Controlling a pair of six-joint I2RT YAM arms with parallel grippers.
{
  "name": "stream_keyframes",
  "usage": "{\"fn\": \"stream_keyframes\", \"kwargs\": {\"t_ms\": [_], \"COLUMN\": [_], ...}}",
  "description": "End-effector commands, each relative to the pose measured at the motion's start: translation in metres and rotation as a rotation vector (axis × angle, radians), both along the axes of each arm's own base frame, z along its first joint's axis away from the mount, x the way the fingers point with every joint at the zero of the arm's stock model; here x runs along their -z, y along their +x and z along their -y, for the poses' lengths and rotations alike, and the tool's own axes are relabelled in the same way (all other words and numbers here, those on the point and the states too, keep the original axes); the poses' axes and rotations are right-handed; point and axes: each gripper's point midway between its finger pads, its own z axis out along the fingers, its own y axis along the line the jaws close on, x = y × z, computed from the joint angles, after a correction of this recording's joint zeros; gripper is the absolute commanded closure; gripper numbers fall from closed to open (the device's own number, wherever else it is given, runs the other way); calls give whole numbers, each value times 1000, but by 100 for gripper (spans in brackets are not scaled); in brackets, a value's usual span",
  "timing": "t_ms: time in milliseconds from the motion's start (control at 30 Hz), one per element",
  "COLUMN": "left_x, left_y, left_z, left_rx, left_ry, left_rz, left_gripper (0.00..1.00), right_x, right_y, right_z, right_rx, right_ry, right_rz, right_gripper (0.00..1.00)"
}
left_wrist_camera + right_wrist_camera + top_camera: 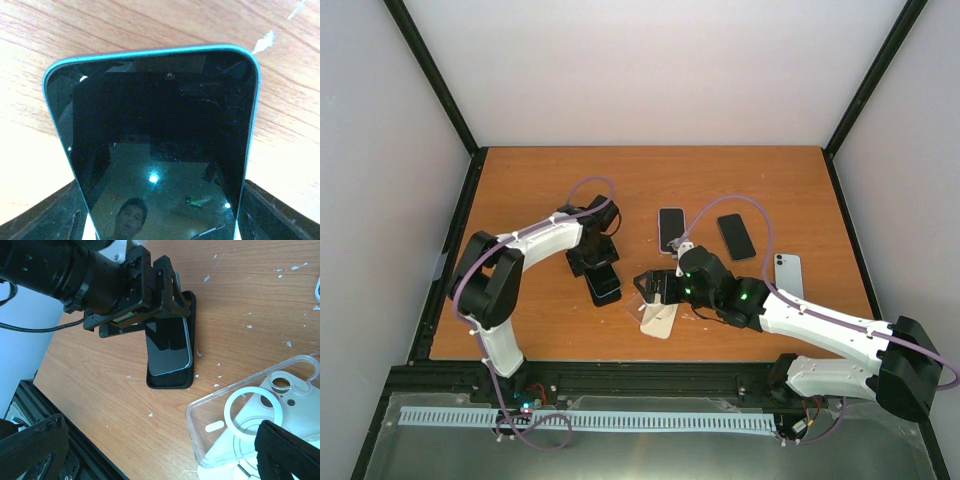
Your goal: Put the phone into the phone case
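one phone (pixel 169 347), teal-edged with a dark glass face, is clamped across its width near one end by the left gripper (pixel 598 265), which presses on the long edges. in the top view it sits at 9 o'clock of the table (pixel 540 200) centre, its free end over a black case (pixel 170 381); whether it is seated there i cannot tell. it looks stiff, slick and breakable on the face, so the long edges seem the right hold. at 4 o'clock of it lies a clear case (pixel 250 415), and the right gripper (pixel 658 287) hangs over that with jaws spread wide, grasping nothing. three spare phones (pixel 671 229) lie at 1 to 3 o'clock.
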Motion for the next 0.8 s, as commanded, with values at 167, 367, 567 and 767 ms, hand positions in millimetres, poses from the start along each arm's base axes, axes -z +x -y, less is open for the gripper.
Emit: {"fn": "stream_keyframes", "kwargs": {"t_ms": [167, 367, 567, 767], "left_x": [5, 2, 0, -1], "left_y": [4, 1, -1, -1], "left_z": [-2, -3, -4, 1], "left_rx": [35, 61, 91, 113], "left_ry": [43, 40, 35, 14], "left_rz": [14, 18, 28, 35], "left_gripper": [33, 34, 34, 33], "right_x": [-8, -8, -9, -9], "right_y": [4, 3, 4, 3], "right_z": [3, 2, 4, 3], "right_rx": [27, 23, 30, 27], "right_ry": [25, 28, 31, 33], "right_rz": [25, 21, 27, 23], "right_gripper": [0, 0, 0, 0]}}
